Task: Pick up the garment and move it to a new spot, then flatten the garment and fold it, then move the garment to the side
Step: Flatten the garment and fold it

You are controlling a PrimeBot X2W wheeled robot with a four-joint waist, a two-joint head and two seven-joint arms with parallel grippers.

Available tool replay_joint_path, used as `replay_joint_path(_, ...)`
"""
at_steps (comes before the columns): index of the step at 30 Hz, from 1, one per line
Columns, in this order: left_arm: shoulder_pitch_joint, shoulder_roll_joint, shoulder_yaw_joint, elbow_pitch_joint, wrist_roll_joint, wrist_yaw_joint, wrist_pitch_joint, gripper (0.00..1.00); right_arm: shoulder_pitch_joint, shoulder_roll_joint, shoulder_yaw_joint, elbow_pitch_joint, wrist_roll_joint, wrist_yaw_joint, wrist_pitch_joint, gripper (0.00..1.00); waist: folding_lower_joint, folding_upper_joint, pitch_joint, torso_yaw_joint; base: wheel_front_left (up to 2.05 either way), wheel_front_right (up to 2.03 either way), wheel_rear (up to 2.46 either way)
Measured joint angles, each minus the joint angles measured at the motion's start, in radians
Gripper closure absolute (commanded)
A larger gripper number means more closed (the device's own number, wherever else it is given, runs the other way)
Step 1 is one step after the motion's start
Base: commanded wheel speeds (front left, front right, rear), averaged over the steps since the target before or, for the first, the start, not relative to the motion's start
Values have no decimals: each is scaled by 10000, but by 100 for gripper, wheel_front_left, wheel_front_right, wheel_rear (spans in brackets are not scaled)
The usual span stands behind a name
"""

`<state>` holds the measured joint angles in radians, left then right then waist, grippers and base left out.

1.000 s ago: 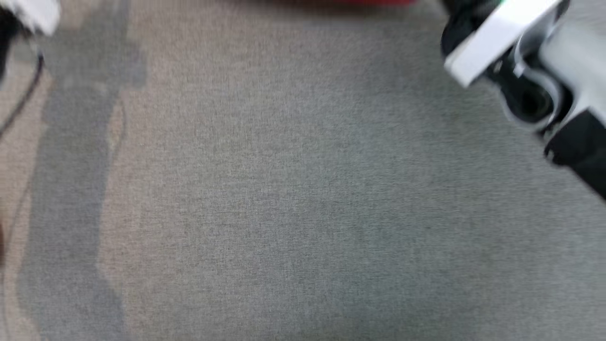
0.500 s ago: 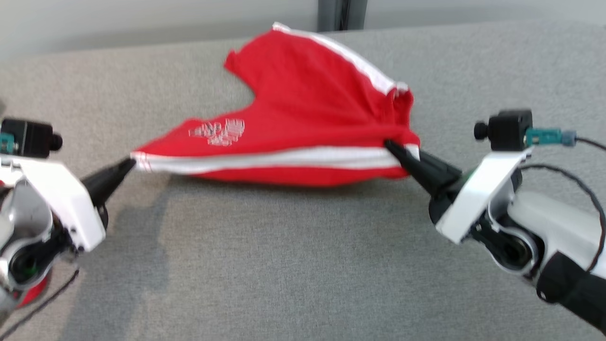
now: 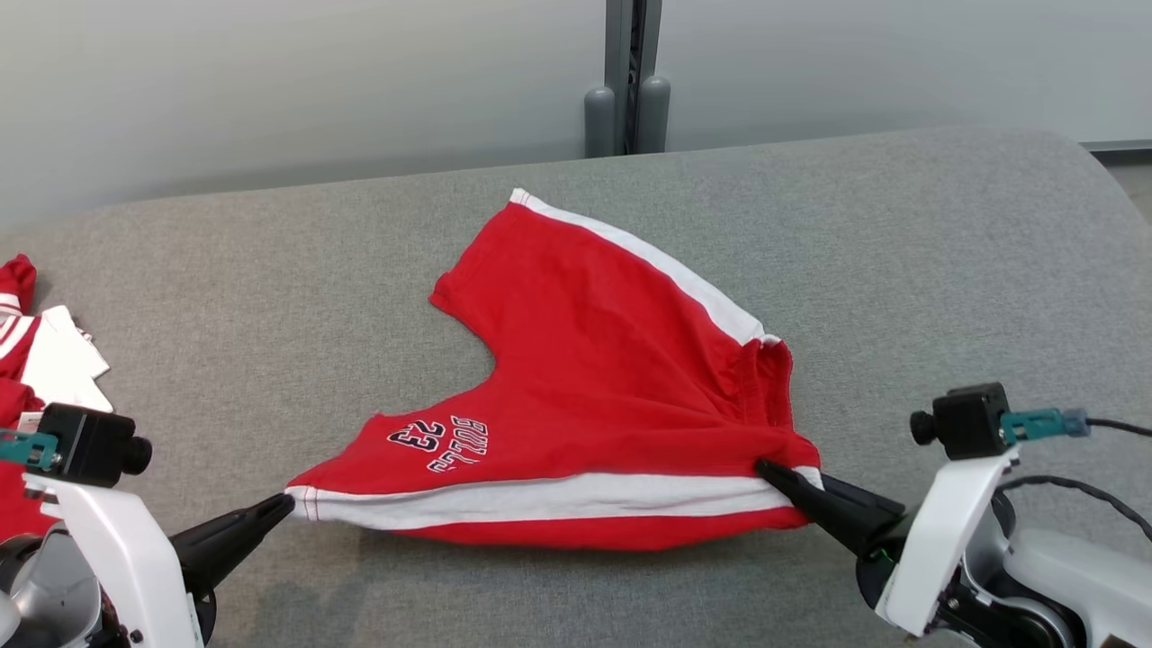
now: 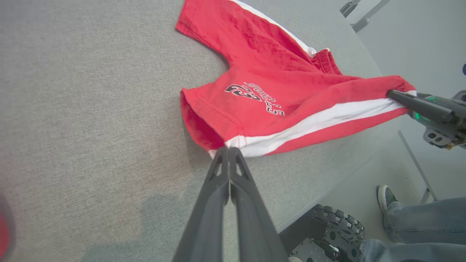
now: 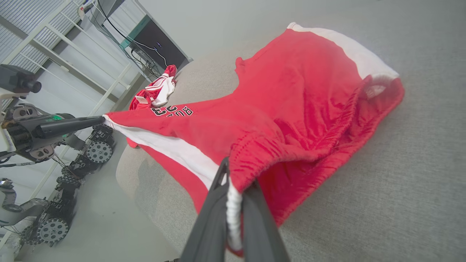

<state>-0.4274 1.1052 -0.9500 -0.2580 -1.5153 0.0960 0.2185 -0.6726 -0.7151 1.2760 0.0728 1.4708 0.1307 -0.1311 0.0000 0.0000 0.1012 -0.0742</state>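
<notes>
The garment (image 3: 594,396) is a pair of red shorts with white side stripes and a dark printed number, lying on the grey table (image 3: 900,270). One striped side is stretched between my two grippers near the table's front. My left gripper (image 3: 286,506) is shut on the leg hem corner (image 4: 227,145). My right gripper (image 3: 763,468) is shut on the waistband end, and the white stripe runs between its fingers (image 5: 233,189). The far leg (image 3: 540,243) lies flat toward the back of the table. In the right wrist view the left gripper (image 5: 102,118) shows at the left.
Another red and white garment (image 3: 36,351) lies at the table's left edge, also seen as a small pile (image 5: 154,92). A person's shoe and jeans leg (image 4: 400,214) stand by the table's front. A grey post (image 3: 630,76) rises behind the table. Shelving and wheeled bases (image 5: 54,225) stand beyond.
The head camera has swung up from the bare table surface to the shorts. Both grippers keep their hold on the stretched striped edge.
</notes>
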Motion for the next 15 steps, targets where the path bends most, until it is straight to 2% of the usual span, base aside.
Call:
replay_joint_path(7, -33, -203, 54, -44, 128, 65, -90, 100, 333, -82, -119, -31, 79, 0, -443, 100, 0, 0, -90, -59, 0, 0, 0)
replay_joint_path(15, -1754, -982, 456, 1039, 683, -61, 395, 100, 227, 458, -792, 132, 267, -2, -953, 100, 0, 0, 591, -236, 0, 0, 0)
